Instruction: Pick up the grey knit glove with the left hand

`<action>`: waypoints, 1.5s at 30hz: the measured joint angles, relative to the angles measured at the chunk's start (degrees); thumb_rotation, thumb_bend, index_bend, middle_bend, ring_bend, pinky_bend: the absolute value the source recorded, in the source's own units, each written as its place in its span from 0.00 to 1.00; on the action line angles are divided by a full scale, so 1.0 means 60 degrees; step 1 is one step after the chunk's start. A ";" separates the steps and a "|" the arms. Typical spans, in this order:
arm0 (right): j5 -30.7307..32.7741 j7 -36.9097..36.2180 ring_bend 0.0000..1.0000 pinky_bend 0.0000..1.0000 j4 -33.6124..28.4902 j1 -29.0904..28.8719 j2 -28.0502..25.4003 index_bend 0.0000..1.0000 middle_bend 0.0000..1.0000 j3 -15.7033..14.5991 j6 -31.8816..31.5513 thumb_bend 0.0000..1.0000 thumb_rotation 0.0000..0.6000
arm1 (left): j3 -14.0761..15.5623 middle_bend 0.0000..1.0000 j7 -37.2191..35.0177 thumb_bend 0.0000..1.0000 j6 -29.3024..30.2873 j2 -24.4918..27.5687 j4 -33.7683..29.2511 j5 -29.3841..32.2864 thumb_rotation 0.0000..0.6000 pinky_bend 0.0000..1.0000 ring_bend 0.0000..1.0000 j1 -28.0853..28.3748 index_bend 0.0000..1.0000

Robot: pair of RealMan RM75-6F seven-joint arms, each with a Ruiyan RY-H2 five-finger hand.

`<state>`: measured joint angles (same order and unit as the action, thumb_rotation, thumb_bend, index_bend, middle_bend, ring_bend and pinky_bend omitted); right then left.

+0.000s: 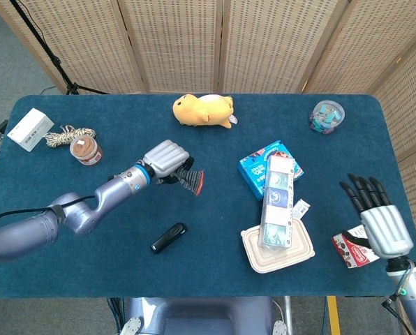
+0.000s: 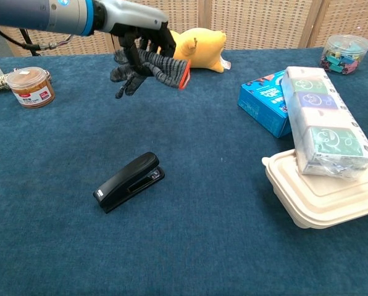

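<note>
My left hand (image 1: 167,158) (image 2: 138,28) grips the grey knit glove (image 2: 152,66) (image 1: 189,179) and holds it in the air above the blue table (image 2: 190,246). The glove has a red cuff and its fingers dangle down to the left in the chest view. My right hand (image 1: 377,220) shows only in the head view, at the table's right edge over a snack packet, its fingers spread and holding nothing.
A black stapler (image 2: 129,182) (image 1: 168,237) lies below the lifted glove. A yellow plush (image 2: 190,48), a brown-lidded jar (image 2: 29,87), a blue box (image 2: 264,102), a tissue pack (image 2: 320,129) on a food container (image 2: 323,197), and a clip tub (image 2: 344,53) stand around.
</note>
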<state>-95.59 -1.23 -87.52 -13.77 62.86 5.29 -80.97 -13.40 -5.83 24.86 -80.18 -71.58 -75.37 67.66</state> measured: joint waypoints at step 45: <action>-0.1012 -0.0612 0.00 0.00 -0.0311 -0.2082 0.2205 0.11 0.05 -0.0594 0.1186 0.00 1.00 | 0.0246 0.53 0.1513 0.36 0.0428 0.0094 -0.1909 0.3835 1.00 0.52 0.49 0.1942 0.58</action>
<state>-101.66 -4.91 -89.39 -26.26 76.09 1.72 -73.86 -11.92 3.25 27.42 -79.61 -83.04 -52.36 79.31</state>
